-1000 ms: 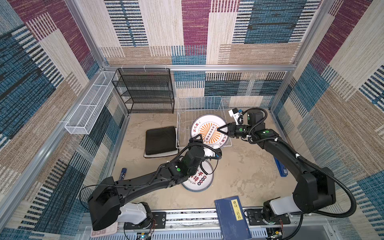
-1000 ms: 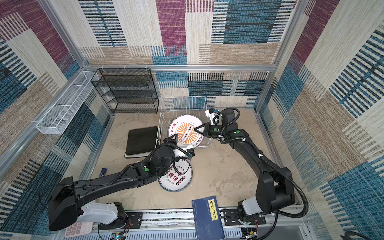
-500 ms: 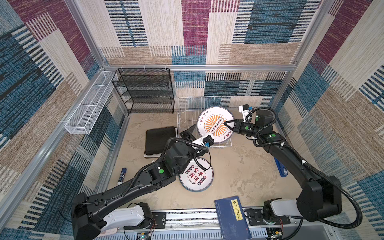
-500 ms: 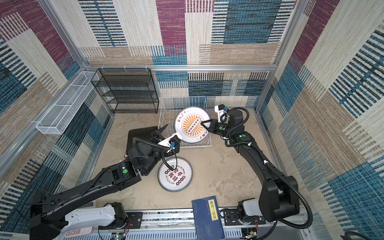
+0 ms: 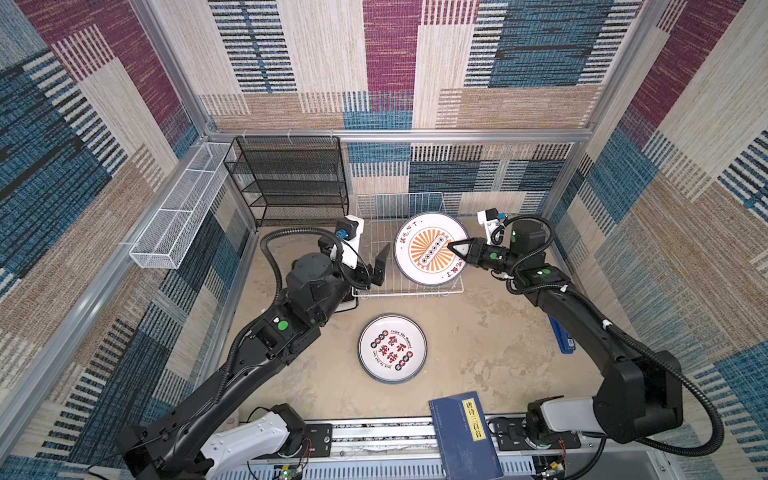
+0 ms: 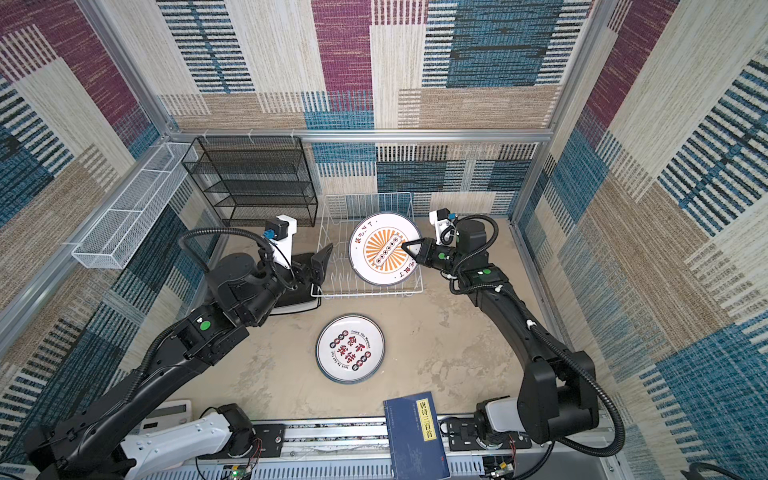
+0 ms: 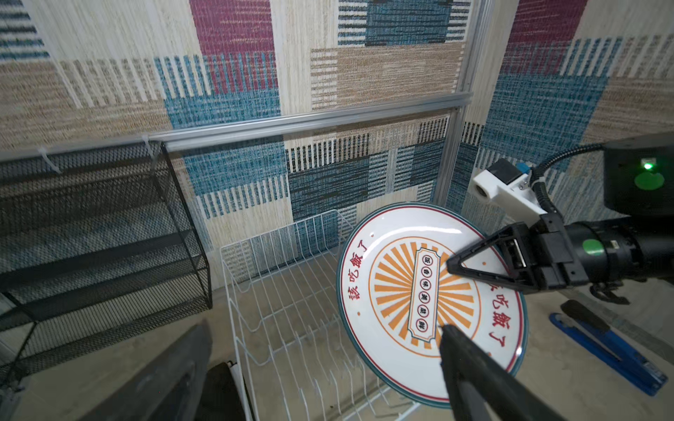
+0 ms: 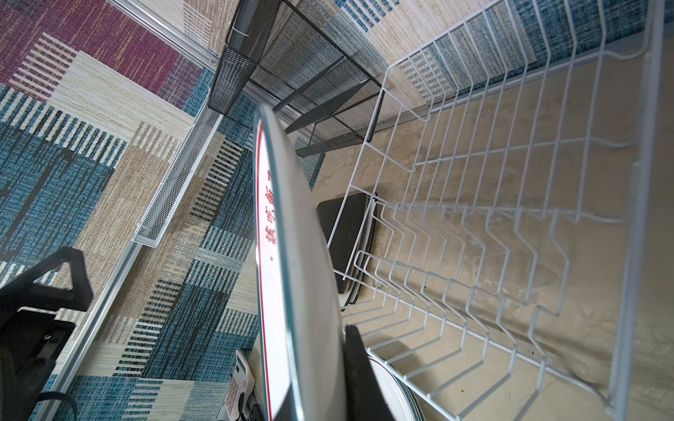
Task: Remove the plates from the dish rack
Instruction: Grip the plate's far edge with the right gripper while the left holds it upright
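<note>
In a top view the right tool [image 5: 455,248] pinches the sunburst plate [image 5: 415,266] on edge over the dish rack [image 5: 399,293]; the emblem plate [image 5: 392,348] lies flat on the table [image 5: 478,353]. Left wrist view: the left tool [image 7: 324,328] is spread, empty. Right wrist view: rack slots bare, square plates [image 8: 346,226] stacked beside it. I'd say only this last plate needs setting down

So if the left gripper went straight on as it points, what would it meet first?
Probably the sunburst plate: the open left gripper points across above the rack from the side. The plate, held by the right gripper, lies just ahead; depth is unclear, so the left one could pass beside it.
</note>
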You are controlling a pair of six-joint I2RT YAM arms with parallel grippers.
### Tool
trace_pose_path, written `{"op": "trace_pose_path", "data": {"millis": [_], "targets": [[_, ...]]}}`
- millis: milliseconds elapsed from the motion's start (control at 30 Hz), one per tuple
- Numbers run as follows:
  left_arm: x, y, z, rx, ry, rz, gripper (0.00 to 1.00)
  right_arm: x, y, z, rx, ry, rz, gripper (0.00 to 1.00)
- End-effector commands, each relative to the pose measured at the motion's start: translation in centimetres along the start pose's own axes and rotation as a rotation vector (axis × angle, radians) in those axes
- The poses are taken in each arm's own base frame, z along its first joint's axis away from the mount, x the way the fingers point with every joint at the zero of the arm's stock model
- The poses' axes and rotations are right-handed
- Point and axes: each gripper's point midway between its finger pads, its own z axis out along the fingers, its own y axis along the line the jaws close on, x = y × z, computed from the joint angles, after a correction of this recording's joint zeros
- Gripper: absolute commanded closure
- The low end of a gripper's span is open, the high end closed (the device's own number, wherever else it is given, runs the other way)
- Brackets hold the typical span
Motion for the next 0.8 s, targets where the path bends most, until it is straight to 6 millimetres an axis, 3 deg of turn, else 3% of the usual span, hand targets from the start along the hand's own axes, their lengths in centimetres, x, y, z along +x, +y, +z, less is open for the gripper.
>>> {"op": "trace_pose_path", "data": {"millis": [0, 433, 567, 767], "targets": [[2.5, -0.4, 0.9, 0.074, 0.144, -0.250, 0.01, -0.8, 1.3, -0.2, -0.052, -0.029, -0.033, 1.00], [6.4, -1.5, 6.5, 0.243, 0.343, -0.632, 0.02, 0.3, 1.1, 0.2, -0.078, 0.022, -0.016, 1.00], [8.5, -2.1, 8.5, 0.288, 0.440, -0.705, 0.03, 0.5, 1.2, 0.5, -0.095, 0.047, -0.011, 1.00], [10.5, -4.1, 10.9, 0.400, 0.560, -0.775, 0.09, 0.8, 1.3, 0.6, -0.113, 0.069, -0.008, 1.00]]}}
